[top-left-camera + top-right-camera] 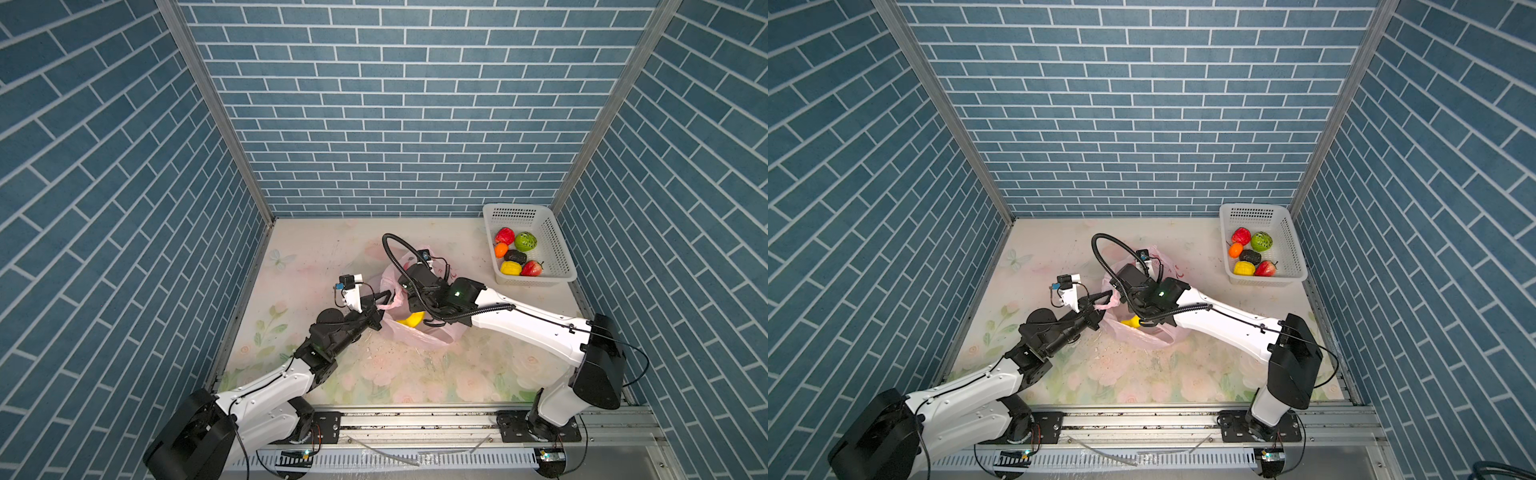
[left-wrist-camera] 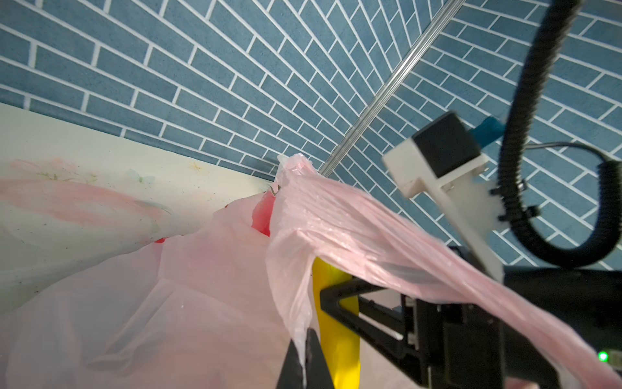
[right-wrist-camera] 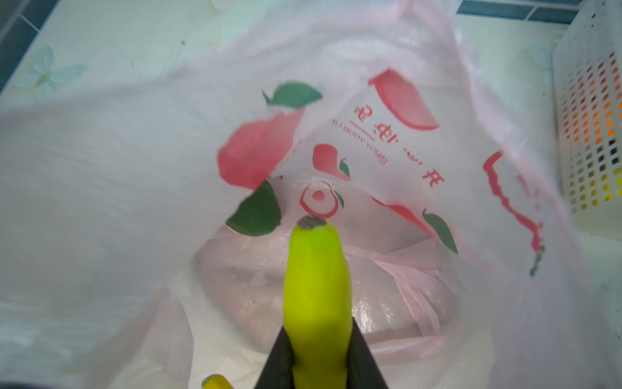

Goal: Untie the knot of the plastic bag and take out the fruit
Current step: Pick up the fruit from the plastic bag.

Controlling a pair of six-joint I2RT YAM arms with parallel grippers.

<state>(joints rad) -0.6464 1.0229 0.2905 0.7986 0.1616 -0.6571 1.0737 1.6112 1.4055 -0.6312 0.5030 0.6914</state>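
Note:
The pale pink plastic bag (image 1: 419,337) (image 1: 1142,337) lies mid-table with its mouth open. My left gripper (image 2: 305,336) (image 1: 384,306) is shut on a thin fold of the bag's (image 2: 168,320) film at its near left rim and holds it up. My right gripper (image 3: 318,331) reaches into the bag's mouth and is shut on a piece of the fruit, a yellow-green banana (image 3: 316,279) (image 2: 336,336) (image 1: 411,319). The bag's inside (image 3: 387,144) with its red prints lies behind the banana. No knot shows in any view.
A white perforated basket (image 1: 557,249) (image 1: 1292,249) (image 3: 592,134) stands at the back right and holds several toy fruits (image 1: 519,254). Blue brick walls close in the table on three sides. A metal rail runs along the front edge.

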